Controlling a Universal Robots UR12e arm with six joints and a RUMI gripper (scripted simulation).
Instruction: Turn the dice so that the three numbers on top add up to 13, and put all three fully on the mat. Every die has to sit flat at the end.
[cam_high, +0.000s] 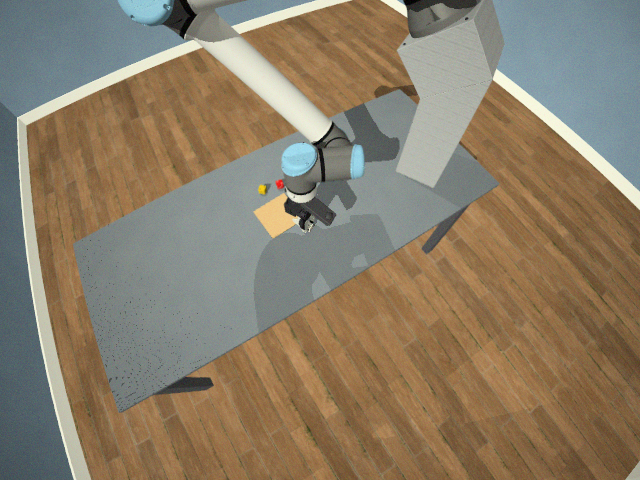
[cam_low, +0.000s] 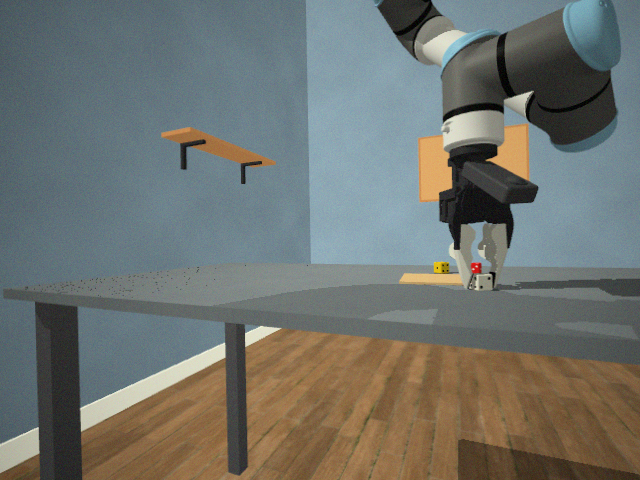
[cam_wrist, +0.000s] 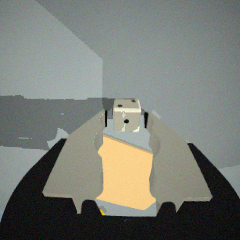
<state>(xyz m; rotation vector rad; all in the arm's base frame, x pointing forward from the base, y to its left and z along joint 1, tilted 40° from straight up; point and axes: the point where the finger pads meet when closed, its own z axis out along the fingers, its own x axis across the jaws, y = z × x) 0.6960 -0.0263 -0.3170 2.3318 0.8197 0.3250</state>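
Note:
A white die (cam_low: 484, 282) (cam_wrist: 126, 115) sits flat on the grey table (cam_high: 170, 289), just off the near edge of the tan mat (cam_high: 269, 218) (cam_low: 429, 279) (cam_wrist: 125, 170). My gripper (cam_high: 306, 224) (cam_low: 482, 281) (cam_wrist: 125, 112) is down at the table with one finger on each side of the white die. The fingers stand partly open around it. A yellow die (cam_high: 263, 189) (cam_low: 440, 267) and a red die (cam_high: 279, 183) (cam_low: 476, 267) lie on the table beyond the mat's far side, off the mat.
A tall grey pillar (cam_high: 449, 93) holding the arm's base stands on the table's far right end. A wall shelf (cam_low: 217, 147) and an orange board (cam_low: 431, 170) are on the walls, away from the table.

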